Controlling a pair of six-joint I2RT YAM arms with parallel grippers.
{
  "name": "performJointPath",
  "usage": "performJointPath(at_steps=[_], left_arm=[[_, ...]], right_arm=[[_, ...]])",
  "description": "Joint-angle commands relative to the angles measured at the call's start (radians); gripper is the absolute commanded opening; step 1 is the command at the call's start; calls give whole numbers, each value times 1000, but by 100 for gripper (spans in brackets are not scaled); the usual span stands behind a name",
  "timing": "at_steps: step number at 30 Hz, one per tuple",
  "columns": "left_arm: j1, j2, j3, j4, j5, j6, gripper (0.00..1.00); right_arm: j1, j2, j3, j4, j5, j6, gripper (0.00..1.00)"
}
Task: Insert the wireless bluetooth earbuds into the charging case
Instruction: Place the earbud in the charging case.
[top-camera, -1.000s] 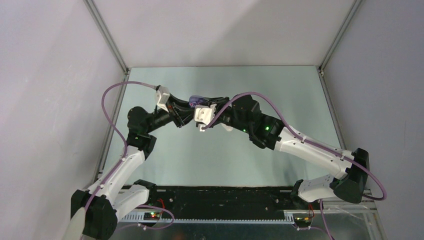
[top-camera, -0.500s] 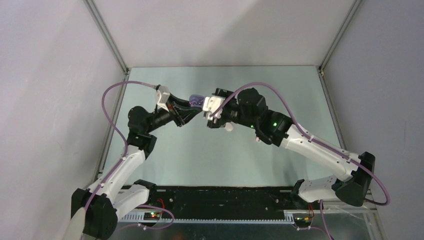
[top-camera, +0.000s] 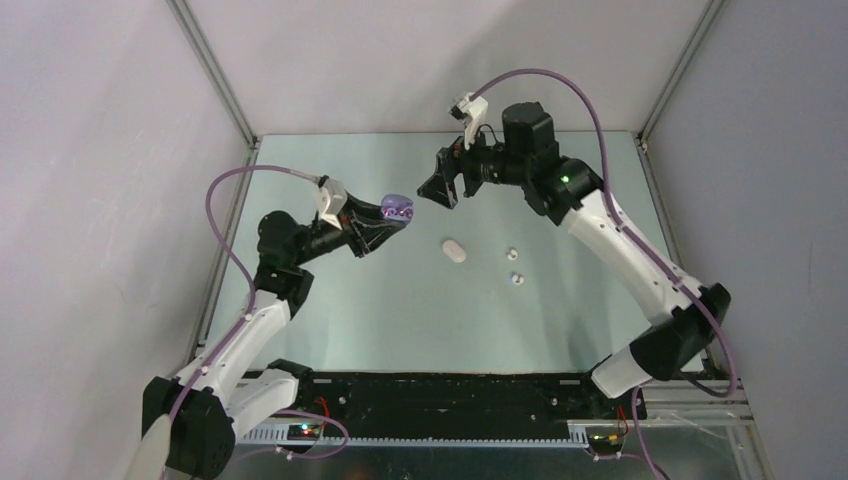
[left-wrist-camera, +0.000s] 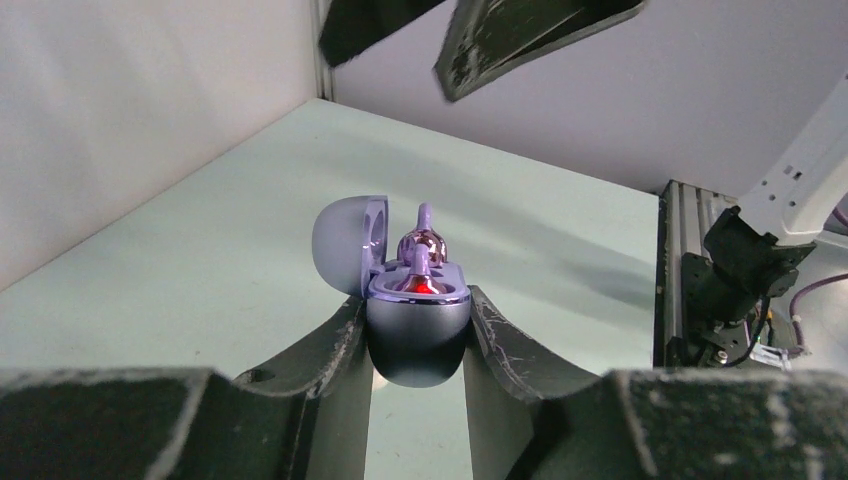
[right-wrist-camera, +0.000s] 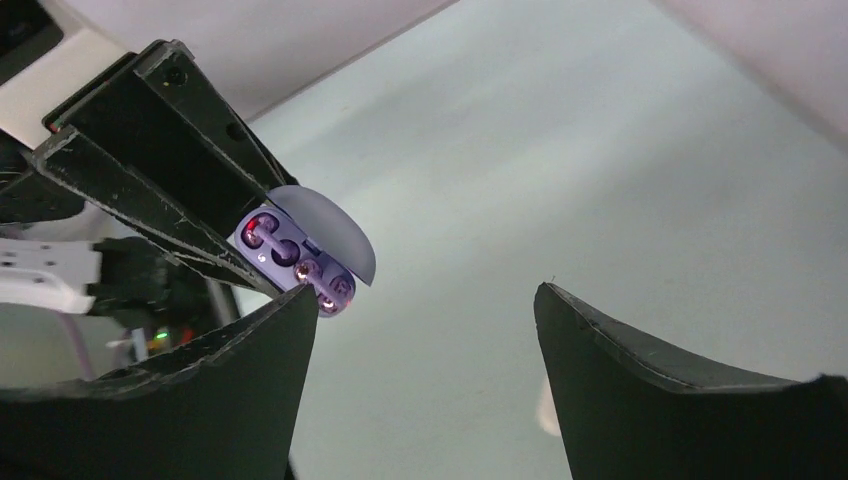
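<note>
My left gripper (top-camera: 385, 222) (left-wrist-camera: 417, 297) is shut on the lilac-grey charging case (top-camera: 398, 208) (left-wrist-camera: 418, 335) and holds it off the table. The lid stands open and a red light glows inside. A shiny lilac earbud (left-wrist-camera: 422, 245) sits in the case with its stem up. In the right wrist view the case (right-wrist-camera: 300, 262) shows its wells with shiny buds (right-wrist-camera: 318, 278) in them. My right gripper (top-camera: 440, 190) (right-wrist-camera: 425, 290) is open and empty, raised behind and to the right of the case, clear of it.
A small white oval piece (top-camera: 454, 249) and two tiny white round pieces (top-camera: 511, 253) (top-camera: 517, 278) lie on the pale green table (top-camera: 400, 310) to the right of the case. Grey walls enclose the left, back and right sides.
My right gripper opened and drew back from the case, up and toward the back right. The left gripper kept its hold and stayed in place. The white pieces on the table are now uncovered.
</note>
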Motion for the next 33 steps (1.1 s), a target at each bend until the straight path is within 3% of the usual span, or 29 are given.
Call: performJointPath(at_steps=[1,8,17,33], left_arm=[[-4,-19,49,-12,26,64,0],[-4,-39,58,-67,20,96,0],[-7,-42,58,-71,20,94,0],[-7,-40,60,-67,32,105,0]], right_arm=[[-19,100,92,-81,-265,167,84],[-20,137,107,-62,-321,171,85],[-23,161,109,-56,-320,189,78],[-5,190,118,-91,-209,170,70]])
